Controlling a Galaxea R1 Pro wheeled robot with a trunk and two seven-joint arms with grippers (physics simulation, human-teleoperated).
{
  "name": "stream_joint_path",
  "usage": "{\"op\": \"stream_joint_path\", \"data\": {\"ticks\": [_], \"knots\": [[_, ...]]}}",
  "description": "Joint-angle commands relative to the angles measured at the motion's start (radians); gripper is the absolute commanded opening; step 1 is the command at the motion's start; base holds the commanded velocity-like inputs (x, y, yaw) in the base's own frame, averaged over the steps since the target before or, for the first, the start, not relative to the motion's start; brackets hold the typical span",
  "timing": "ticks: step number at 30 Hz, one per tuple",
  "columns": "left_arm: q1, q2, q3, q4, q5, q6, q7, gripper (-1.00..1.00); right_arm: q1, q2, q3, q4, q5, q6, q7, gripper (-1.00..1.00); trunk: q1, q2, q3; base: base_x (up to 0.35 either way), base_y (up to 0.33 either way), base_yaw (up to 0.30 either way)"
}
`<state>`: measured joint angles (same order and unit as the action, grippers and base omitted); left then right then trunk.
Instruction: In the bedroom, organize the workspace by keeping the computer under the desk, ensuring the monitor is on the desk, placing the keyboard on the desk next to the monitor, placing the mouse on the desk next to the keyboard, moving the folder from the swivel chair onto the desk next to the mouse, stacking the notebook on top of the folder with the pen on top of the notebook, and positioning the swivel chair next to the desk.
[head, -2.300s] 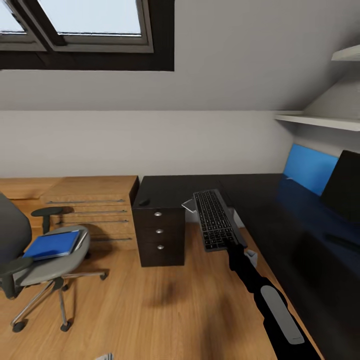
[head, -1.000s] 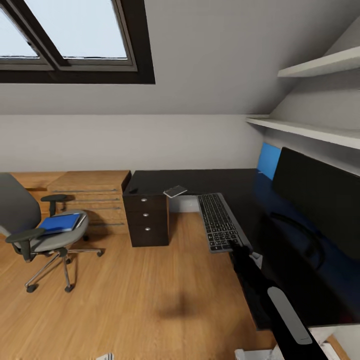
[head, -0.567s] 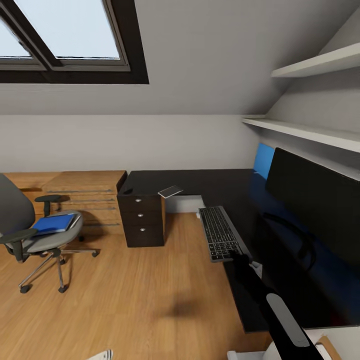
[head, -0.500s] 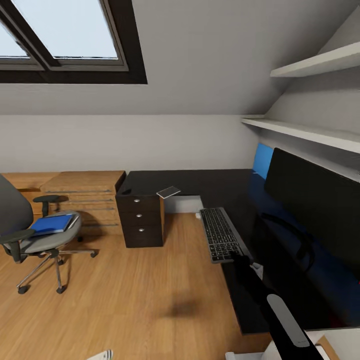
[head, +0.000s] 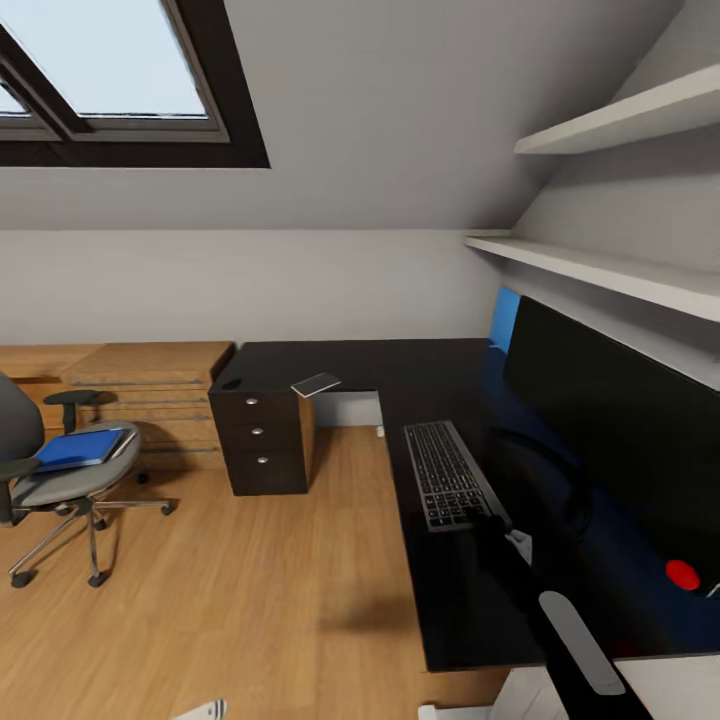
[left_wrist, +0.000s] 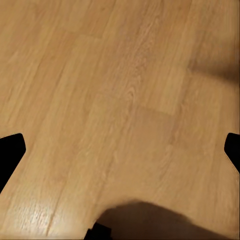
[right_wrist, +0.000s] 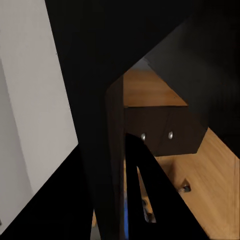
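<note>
The silver keyboard (head: 445, 485) with black keys is over the black desk (head: 400, 370), in front of the monitor (head: 610, 420). My right gripper (head: 492, 523) is shut on its near end; whether it rests on the top I cannot tell. A thin grey notebook (head: 316, 384) lies at the desk's corner above the drawer unit (head: 262, 440). At the far left stands the swivel chair (head: 40, 485) with the blue folder (head: 78, 448) on its seat. My left gripper (left_wrist: 121, 150) is open above the wooden floor, holding nothing.
Low light-wood cabinets (head: 150, 385) line the back wall between chair and desk. White shelves (head: 600, 270) hang over the monitor. A small red object (head: 683, 574) sits on the desk by the monitor. The drawer unit's knobs (right_wrist: 143, 136) appear in the right wrist view.
The head camera has swung to the right, so the room has slid left in the picture. My right arm has brought the keyboard from beyond the desk's edge to over the desk top.
</note>
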<state>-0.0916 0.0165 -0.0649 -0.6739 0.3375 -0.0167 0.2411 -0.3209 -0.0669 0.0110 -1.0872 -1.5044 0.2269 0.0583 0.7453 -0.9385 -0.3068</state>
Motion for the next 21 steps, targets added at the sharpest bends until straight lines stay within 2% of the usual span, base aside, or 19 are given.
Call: {"op": "stream_joint_path", "data": {"ticks": [1,9,16,21], "knots": [[0.000,0.002,-0.007,-0.001,0.009,-0.002,0.007,1.00,-0.001,-0.002,0.001,0.003,-0.011,0.002,0.005,-1.00,0.000,-0.001,-0.001,0.000,-0.300,0.000],[0.000,0.002,-0.006,-0.001,0.010,0.000,0.005,1.00,-0.001,-0.004,0.000,0.004,-0.011,0.000,0.003,-1.00,0.000,-0.001,-0.001,0.000,-0.276,0.000],[0.000,0.003,-0.004,-0.003,0.010,0.003,0.004,1.00,-0.001,-0.001,-0.013,0.004,-0.013,0.000,0.003,-1.00,0.000,-0.001,-0.001,0.005,-0.041,0.000],[0.000,0.003,-0.002,-0.003,0.011,0.003,0.004,1.00,-0.001,0.001,-0.029,0.016,-0.013,-0.002,0.003,-1.00,0.000,-0.001,-0.001,0.137,-0.003,0.000]]}}
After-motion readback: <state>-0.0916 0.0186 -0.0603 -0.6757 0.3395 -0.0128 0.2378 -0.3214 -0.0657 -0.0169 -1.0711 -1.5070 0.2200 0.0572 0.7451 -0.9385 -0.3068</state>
